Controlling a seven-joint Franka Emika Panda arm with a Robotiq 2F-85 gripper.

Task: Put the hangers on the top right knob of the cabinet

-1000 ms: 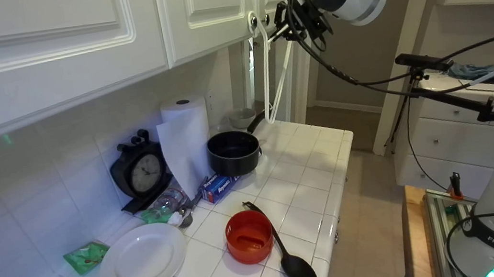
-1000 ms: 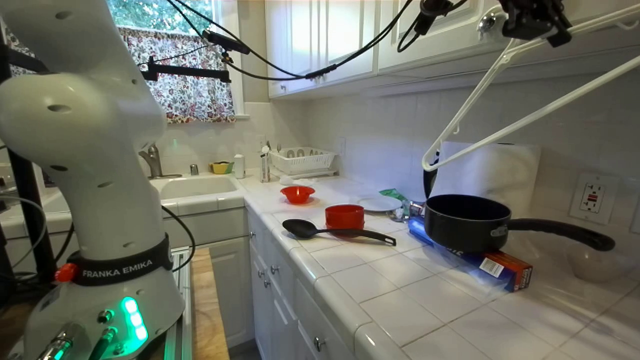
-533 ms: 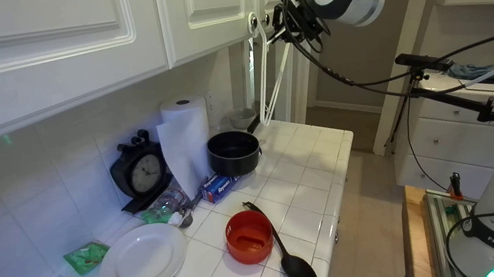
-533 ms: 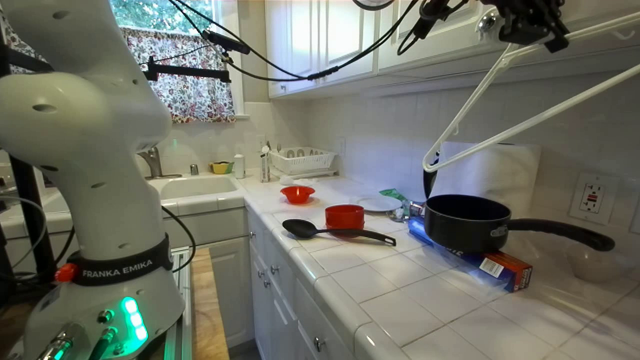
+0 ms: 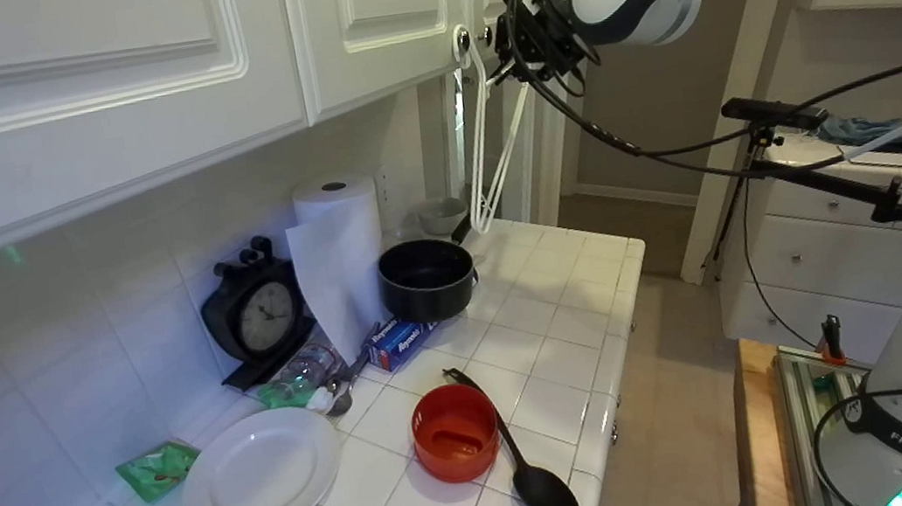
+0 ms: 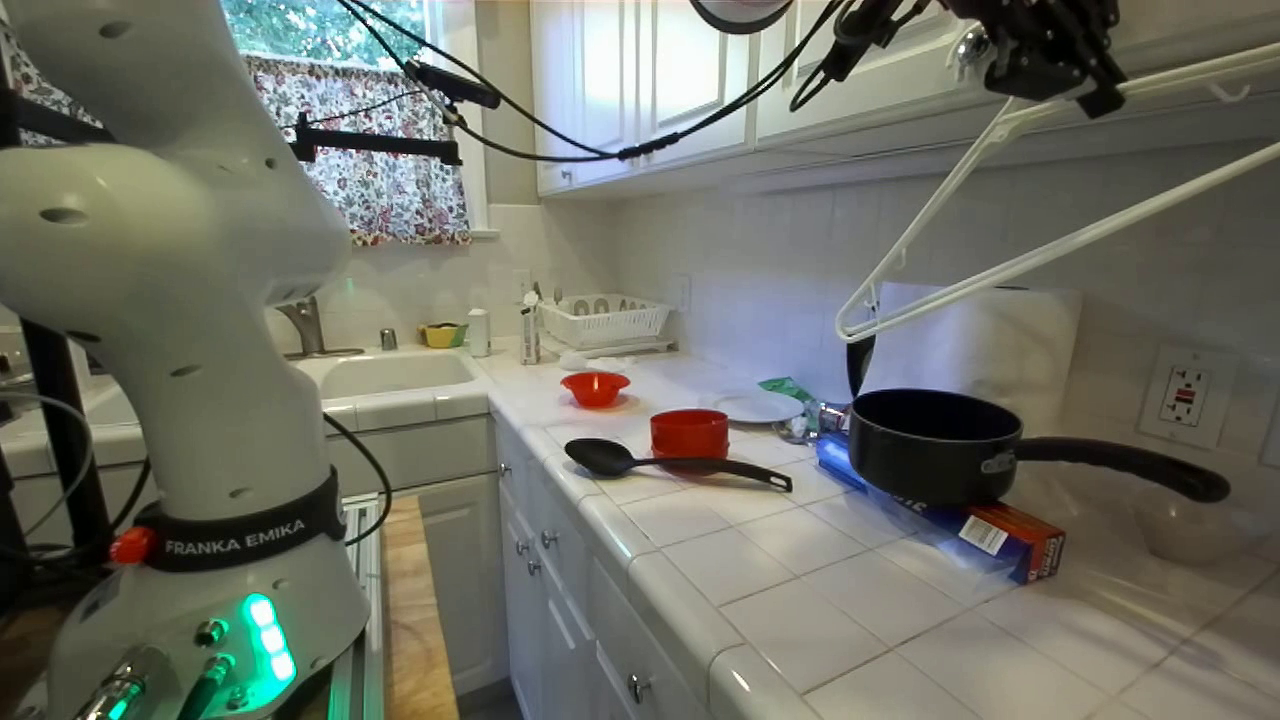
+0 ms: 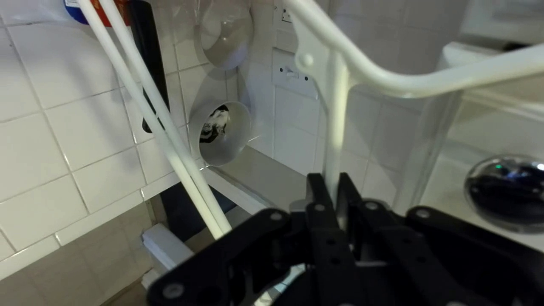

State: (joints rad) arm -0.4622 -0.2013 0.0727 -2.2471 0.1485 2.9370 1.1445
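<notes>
"Both fingers (image 7: 315, 193) of your gripper (image 7: 332, 182) press on a white bar of the hangers (image 7: 335, 127), clenched close to where the hook branches off."

"So I have them. Where are they?"

"In an exterior view you have them up at the white cabinet (image 5: 389, 63), well above the tiled counter (image 5: 545, 359). The hook's curve shows around a small dark knob (image 5: 463, 40), and a second knob (image 5: 487, 35) sits just beside it. Whether the hook bears on that knob or only lines up with it, I cannot tell you."

"And the wrist view?"

"It gives you two thin bars side by side on the left, the hook running out at the right edge, and a shiny knob (image 7: 508, 193) below it; I cannot tell which knob that is."

"What is under them?"

"Their lower corner points down; in an exterior view it lines up with the handle of the black pot (image 5: 426, 296). On the counter you also have a paper-towel roll (image 5: 340, 251), upright near the pot, a red container (image 5: 454, 433) and a black ladle (image 5: 545, 496) just beside that."
</notes>
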